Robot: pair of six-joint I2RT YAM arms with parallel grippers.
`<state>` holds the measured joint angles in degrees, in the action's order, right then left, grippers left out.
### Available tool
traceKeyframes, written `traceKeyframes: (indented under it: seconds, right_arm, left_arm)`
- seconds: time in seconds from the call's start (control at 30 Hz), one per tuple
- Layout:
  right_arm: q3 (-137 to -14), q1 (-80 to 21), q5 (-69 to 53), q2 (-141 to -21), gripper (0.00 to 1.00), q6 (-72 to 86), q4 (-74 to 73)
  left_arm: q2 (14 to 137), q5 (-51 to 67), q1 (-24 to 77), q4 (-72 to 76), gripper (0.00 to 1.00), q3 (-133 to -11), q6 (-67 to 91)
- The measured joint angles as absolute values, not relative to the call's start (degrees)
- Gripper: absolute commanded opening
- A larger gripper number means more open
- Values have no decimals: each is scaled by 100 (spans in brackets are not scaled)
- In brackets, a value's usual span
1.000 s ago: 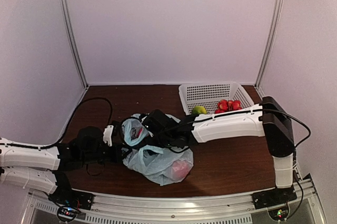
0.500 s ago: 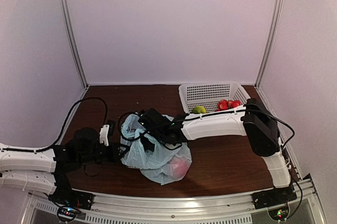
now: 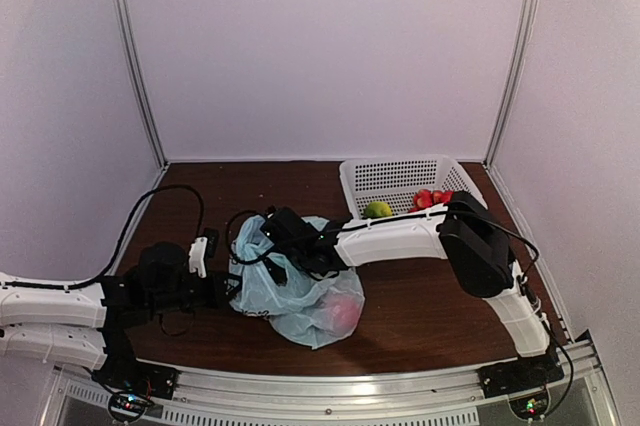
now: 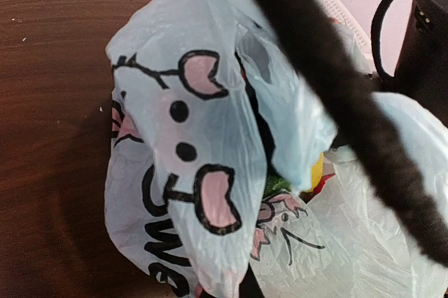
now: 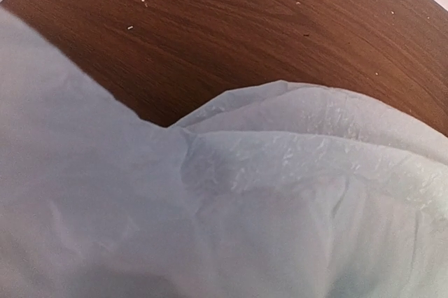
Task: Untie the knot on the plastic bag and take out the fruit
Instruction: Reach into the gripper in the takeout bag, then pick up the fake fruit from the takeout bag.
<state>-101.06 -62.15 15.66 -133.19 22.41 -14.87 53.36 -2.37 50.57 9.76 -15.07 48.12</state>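
The pale blue plastic bag [image 3: 290,291] with black cartoon drawings lies slumped on the brown table, and it fills the left wrist view [image 4: 196,172]. My left gripper [image 3: 228,291] is shut on the bag's left edge, the plastic bunching between its fingers. My right gripper [image 3: 275,249] is at the bag's upper mouth; plastic covers its fingers in the right wrist view. A red-pink fruit [image 3: 343,316] shows through the bag. Yellow fruit [image 4: 318,172] and green fruit [image 4: 275,185] peek through the gaping mouth. The knot is out of view.
A white perforated basket [image 3: 395,174] stands at the back right, holding a green fruit [image 3: 378,210] and red fruits [image 3: 433,199]. A black cable [image 4: 329,88] crosses the left wrist view. Metal frame posts stand at the back corners.
My right arm has swung left and pushed its gripper further over the bag's mouth. The bag has shifted slightly left. My left gripper keeps its hold.
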Motion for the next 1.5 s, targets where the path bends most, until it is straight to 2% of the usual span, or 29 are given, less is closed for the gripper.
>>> traceKeyframes:
  seconds: [0.2, 0.33, 0.67, 1.1, 1.37, 1.5]
  right_arm:
    - [-10440, -6187, 1601, -13583, 61, 1986, -1466]
    - [-10451, -6189, 1566, -13587, 54, 1894, -1466]
    - [-10012, -6189, 1256, -13279, 50, 1693, -1170]
    - [-7752, -6436, 489, -10468, 51, 1474, -270]
    - [-6438, -6591, -222, -9404, 52, 1758, 152]
    - [-6257, -6641, -447, -8903, 53, 1896, 366]
  left_arm:
    - [5317, -237, 5057, 958, 0, -1507, 4827]
    - [5317, -237, 5057, 928, 0, -1507, 4836]
    - [5391, -250, 5057, 869, 0, -1533, 4866]
    - [5404, -499, 5057, 690, 0, -1682, 5094]
    - [5406, -578, 5057, 657, 0, -1726, 5120]
    - [5505, -580, 5057, 659, 0, -1737, 5133]
